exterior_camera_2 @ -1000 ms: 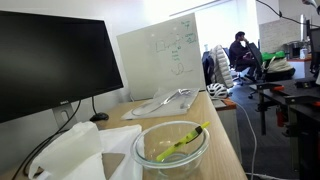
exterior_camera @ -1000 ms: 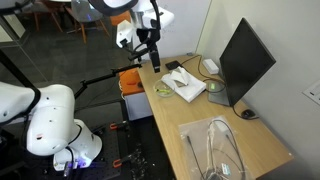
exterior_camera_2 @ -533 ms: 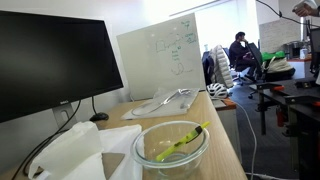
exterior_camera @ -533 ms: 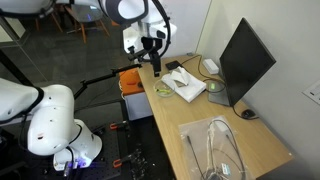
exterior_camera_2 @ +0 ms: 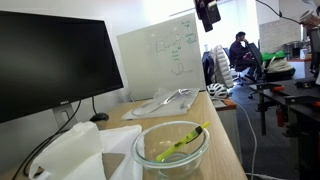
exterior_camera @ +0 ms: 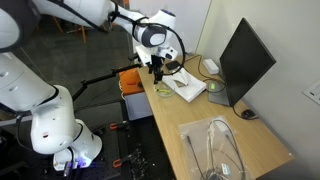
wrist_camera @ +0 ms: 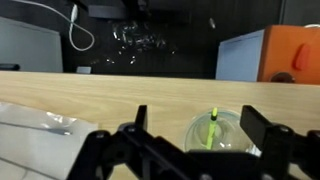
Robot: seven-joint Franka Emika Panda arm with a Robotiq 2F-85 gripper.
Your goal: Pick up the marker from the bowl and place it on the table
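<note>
The bowl [exterior_camera_2: 170, 158] is small and round with a clear rim, and it stands near the table's end. It also shows in an exterior view [exterior_camera: 163, 90] and the wrist view [wrist_camera: 228, 138]. The yellowish-green marker [exterior_camera_2: 183, 143] lies slanted inside it and is also seen in the wrist view [wrist_camera: 212, 129]. My gripper [exterior_camera: 157, 70] hangs above the bowl, open and empty. It shows at the top of an exterior view [exterior_camera_2: 208, 14]. In the wrist view its fingers [wrist_camera: 200, 128] straddle the bowl from above. The light-brown table [exterior_camera: 180, 118] carries everything.
A white cloth [exterior_camera: 187, 86] lies next to the bowl. A black monitor [exterior_camera: 244, 62] stands behind it, with a black mouse nearby. A clear plastic sheet with grey cables [exterior_camera: 220, 146] lies farther along. An orange box [wrist_camera: 295, 52] sits beyond the table edge.
The arm has swung down and over toward the bowl. The gripper now shows at the top of the exterior view that lacked it before. Bowl and marker have not moved.
</note>
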